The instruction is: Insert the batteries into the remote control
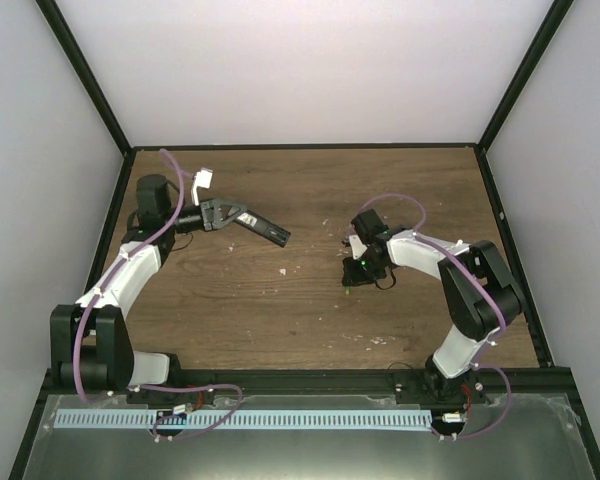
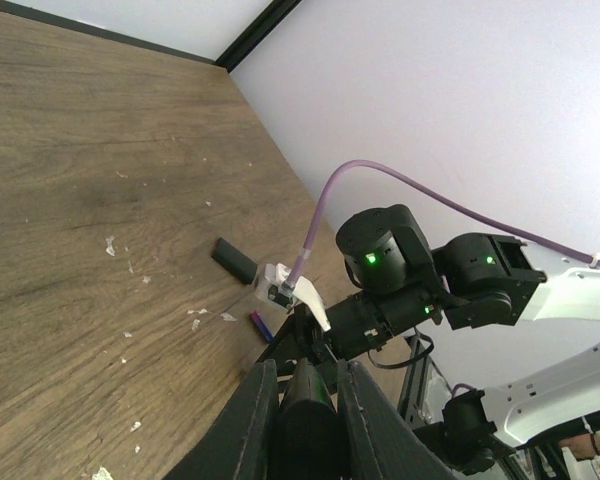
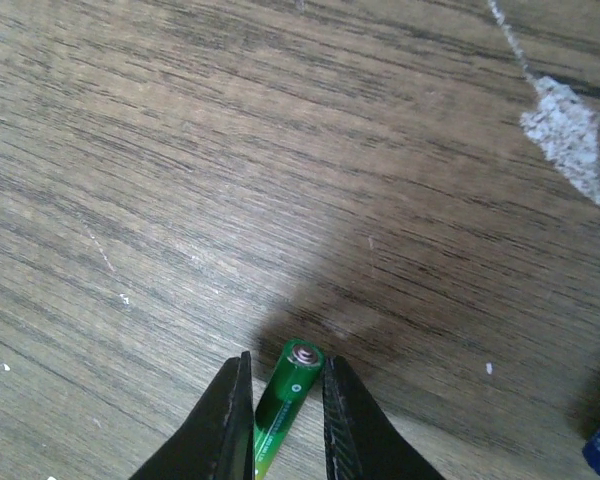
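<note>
Up off the table [image 1: 310, 190] on the left, clamping the remote control [image 1: 264, 229] lengthwise in the left pincer [image 1: 220, 214] — probably steadying it, free end toward the partner arm, ready for loading. Down by the wood on the right, closing the right pincer around the green battery [image 3: 286, 405], fingers at both flanks but not yet gripping, likely readying a lift. Leaving the purple battery [image 2: 263, 327] flat on the table close by, near a small black piece [image 2: 233, 260] — maybe the compartment lid. Cannot see into the battery compartment; no telling whether empty.
</note>
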### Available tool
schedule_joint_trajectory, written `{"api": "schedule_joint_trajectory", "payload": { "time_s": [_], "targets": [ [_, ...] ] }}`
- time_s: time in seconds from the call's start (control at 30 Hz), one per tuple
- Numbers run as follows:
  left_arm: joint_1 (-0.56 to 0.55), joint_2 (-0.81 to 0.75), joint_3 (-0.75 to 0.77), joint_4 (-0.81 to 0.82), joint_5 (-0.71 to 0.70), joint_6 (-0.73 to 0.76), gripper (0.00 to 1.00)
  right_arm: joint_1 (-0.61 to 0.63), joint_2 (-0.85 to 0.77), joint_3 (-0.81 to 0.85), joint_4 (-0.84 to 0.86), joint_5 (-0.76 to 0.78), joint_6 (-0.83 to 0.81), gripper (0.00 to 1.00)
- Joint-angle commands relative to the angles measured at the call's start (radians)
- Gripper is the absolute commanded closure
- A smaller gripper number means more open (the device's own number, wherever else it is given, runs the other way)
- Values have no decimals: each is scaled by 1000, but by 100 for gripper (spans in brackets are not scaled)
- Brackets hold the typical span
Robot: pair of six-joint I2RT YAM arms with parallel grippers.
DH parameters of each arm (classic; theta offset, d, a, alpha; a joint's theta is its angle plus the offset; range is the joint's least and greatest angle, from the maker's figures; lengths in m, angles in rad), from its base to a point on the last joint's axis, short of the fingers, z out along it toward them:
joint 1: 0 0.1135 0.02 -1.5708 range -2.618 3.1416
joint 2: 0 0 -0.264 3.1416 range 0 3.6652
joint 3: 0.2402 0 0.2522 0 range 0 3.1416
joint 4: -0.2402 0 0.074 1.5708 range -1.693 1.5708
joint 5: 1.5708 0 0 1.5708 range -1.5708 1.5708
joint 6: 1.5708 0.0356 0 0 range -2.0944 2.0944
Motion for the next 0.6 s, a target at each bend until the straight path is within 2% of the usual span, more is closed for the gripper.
{"api": "schedule_joint_trajectory", "payload": {
  "time_s": [0.0, 0.57],
  "targets": [
    [-3, 0, -19, 57, 24, -13, 100, 10, 35, 4, -30, 8, -5, 87],
    [-11, 12, -73, 177, 27, -100, 100, 11, -54, 65, 17, -40, -84, 99]
  ]
}}
